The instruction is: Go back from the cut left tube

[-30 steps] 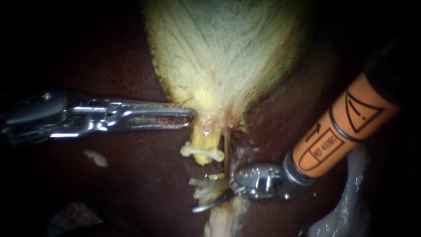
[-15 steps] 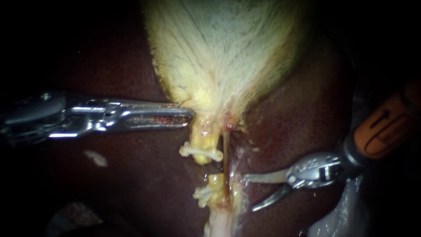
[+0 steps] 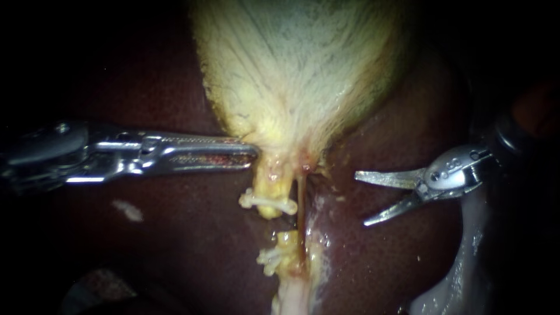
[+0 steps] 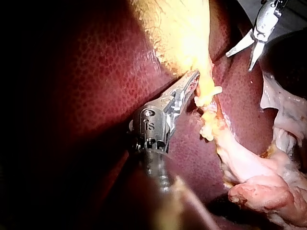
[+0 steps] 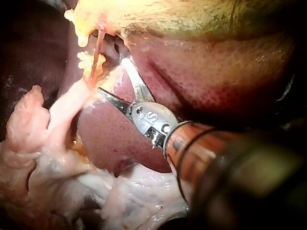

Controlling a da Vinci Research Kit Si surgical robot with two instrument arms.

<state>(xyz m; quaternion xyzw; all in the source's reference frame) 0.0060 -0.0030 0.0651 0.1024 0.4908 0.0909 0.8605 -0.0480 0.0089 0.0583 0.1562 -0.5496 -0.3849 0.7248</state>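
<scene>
The pale yellow gallbladder (image 3: 297,70) narrows down to the cut left tube. Its upper stump (image 3: 271,192) carries a white clip (image 3: 268,202). A gap separates it from the lower stump (image 3: 284,242), which is also clipped (image 3: 267,259). A thin uncut tube (image 3: 300,195) runs just right of them. My left instrument (image 3: 252,154) comes in level, jaws shut on the gallbladder's neck (image 4: 204,72). My right instrument (image 3: 360,198) hovers well right of the stumps over the liver, its two blades open and empty, also seen in the right wrist view (image 5: 111,74).
Dark red liver (image 3: 175,233) surrounds the tubes on both sides. Pale fatty tissue (image 3: 461,256) lies at the lower right and trails below the lower stump (image 5: 57,120). A small white fleck (image 3: 127,210) sits on the liver under my left instrument.
My right instrument has drawn back from the cut tube, rightward and upward, with its blades opening wider. My left instrument and the gallbladder neck have stayed put.
</scene>
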